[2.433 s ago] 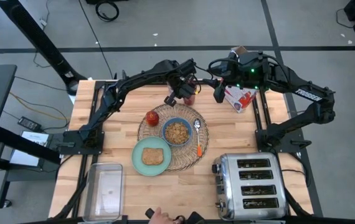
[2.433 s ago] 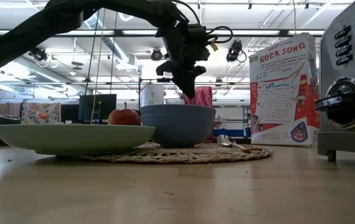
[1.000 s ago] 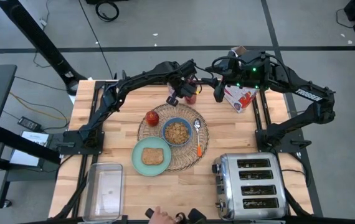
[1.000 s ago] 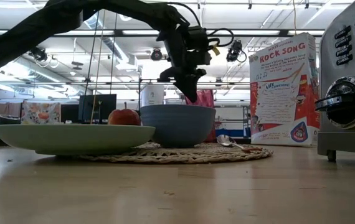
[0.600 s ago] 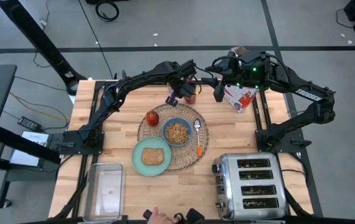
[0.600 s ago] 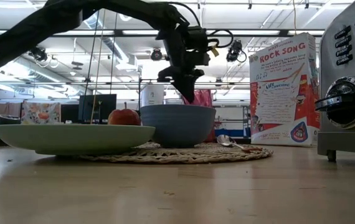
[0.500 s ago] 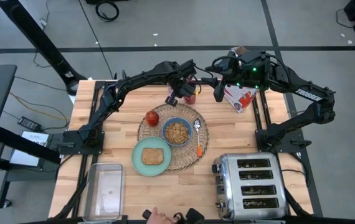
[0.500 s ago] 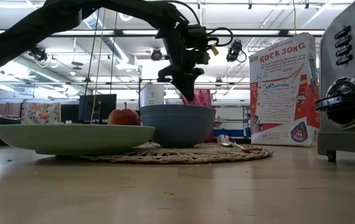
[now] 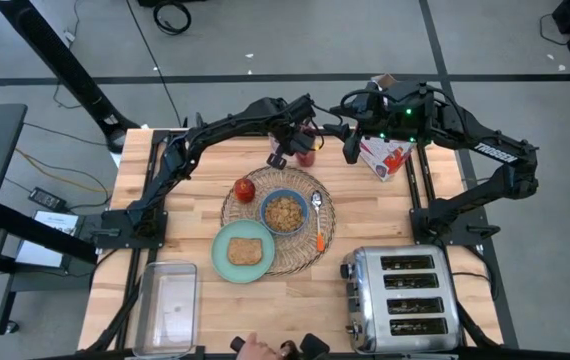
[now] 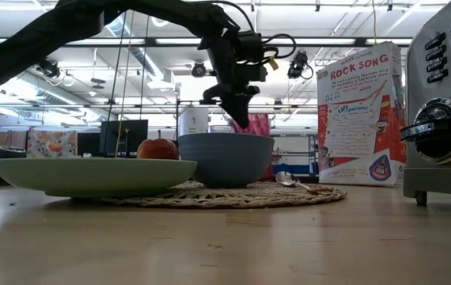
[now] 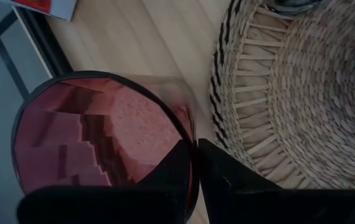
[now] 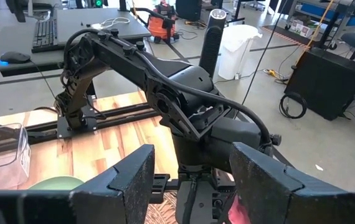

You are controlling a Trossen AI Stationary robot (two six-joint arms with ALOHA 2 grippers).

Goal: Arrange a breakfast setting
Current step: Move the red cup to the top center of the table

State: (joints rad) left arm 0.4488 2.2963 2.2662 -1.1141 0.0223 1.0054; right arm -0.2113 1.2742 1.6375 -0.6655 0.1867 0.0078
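The red-filled glass stands upright just beyond the far edge of the round straw placemat, and my left gripper is shut on its rim. On the placemat are the blue bowl of cereal, the red apple and the orange-handled spoon. The mint-green plate, which carries the toast, overlaps the mat's near left edge. My right gripper hangs open in the air to the right of the glass, with nothing in it. My left gripper pinches the glass's rim with one finger inside the glass and one outside. The fingers slant down from above, on the side of the rim nearest the placemat. The glass stays upright; the bowl in the low view hides whether its base is on the table.
A cereal box stands at the far right, just behind my right gripper. The chrome toaster fills the near right corner and a clear plastic tub the near left. A person's hand shows at the near edge.
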